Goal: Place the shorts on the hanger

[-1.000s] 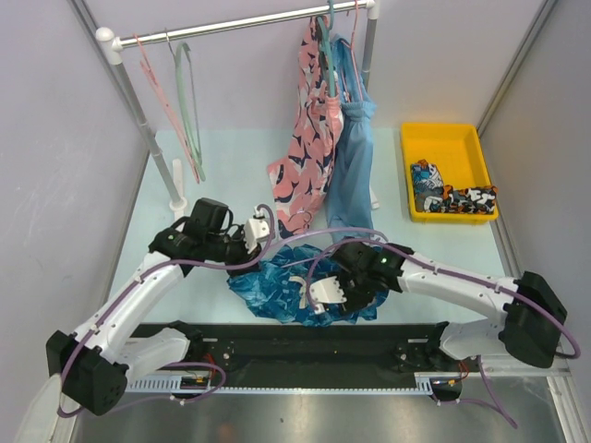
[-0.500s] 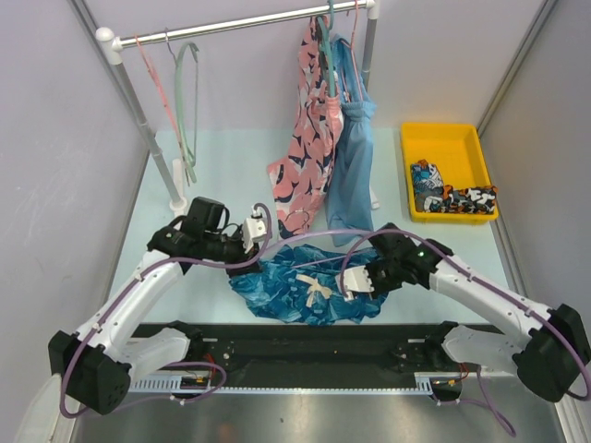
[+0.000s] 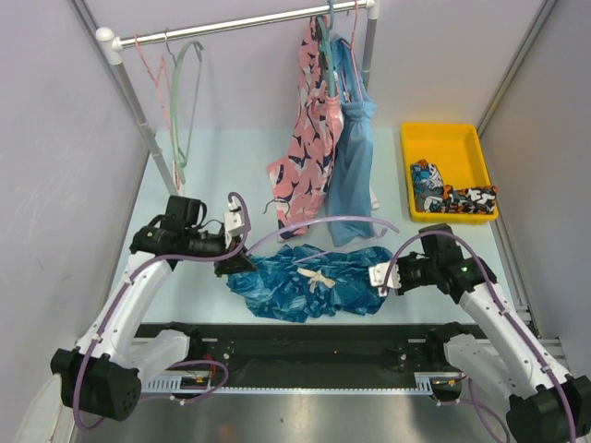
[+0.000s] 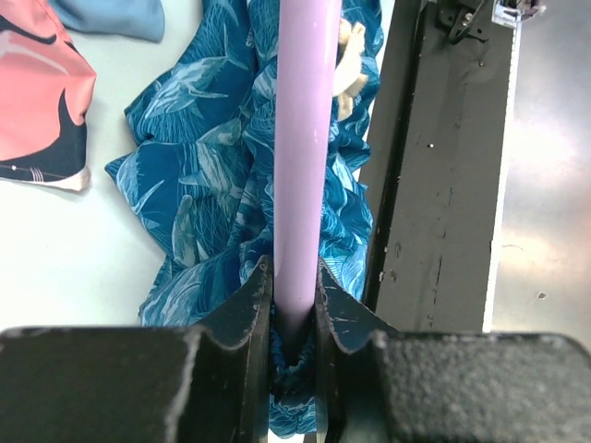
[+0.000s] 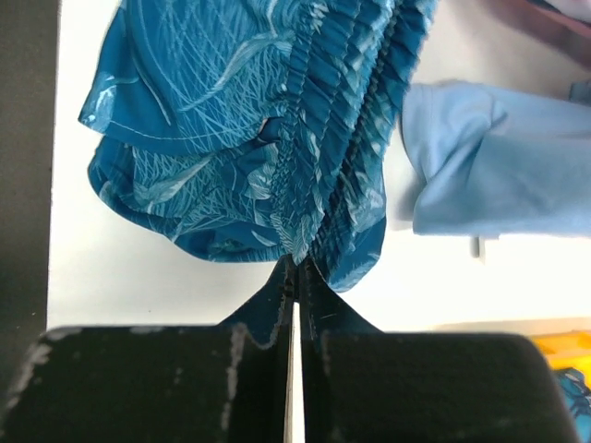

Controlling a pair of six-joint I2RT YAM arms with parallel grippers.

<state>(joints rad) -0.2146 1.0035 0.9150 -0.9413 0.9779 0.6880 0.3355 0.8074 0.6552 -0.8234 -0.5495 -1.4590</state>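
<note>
Shorts (image 3: pixel 309 281) lie on the pale table (image 3: pixel 231 157) close to your arms in the top view. You have one pair, its long axis running left to right along the near edge, with the white drawstring (image 3: pixel 319 277) near the middle. Your left gripper (image 3: pixel 231 261) sits at their left end, clamped on the hanger (image 3: pixel 323 221), a single lilac wire arcing rightward above the shorts. Your right gripper (image 3: pixel 380 275) is pinched on their right end. On the rail (image 3: pixel 240 23) you can count two more empty hangers, a pink hanger (image 3: pixel 148 46) and a green hanger (image 3: pixel 175 111). Two garments also hang there, a pink patterned garment (image 3: pixel 309 138) and a light-blue garment (image 3: pixel 353 157), and one yellow tray (image 3: pixel 443 138) stands at the right. In your left wrist view the lilac bar runs straight away from you, squeezed between the black fingers (image 4: pixel 245 314), with the shorts spread beneath it. In your right wrist view the fingers (image 5: pixel 254 314) meet on the gathered waistband, which runs up and to the right from the tips.
</note>
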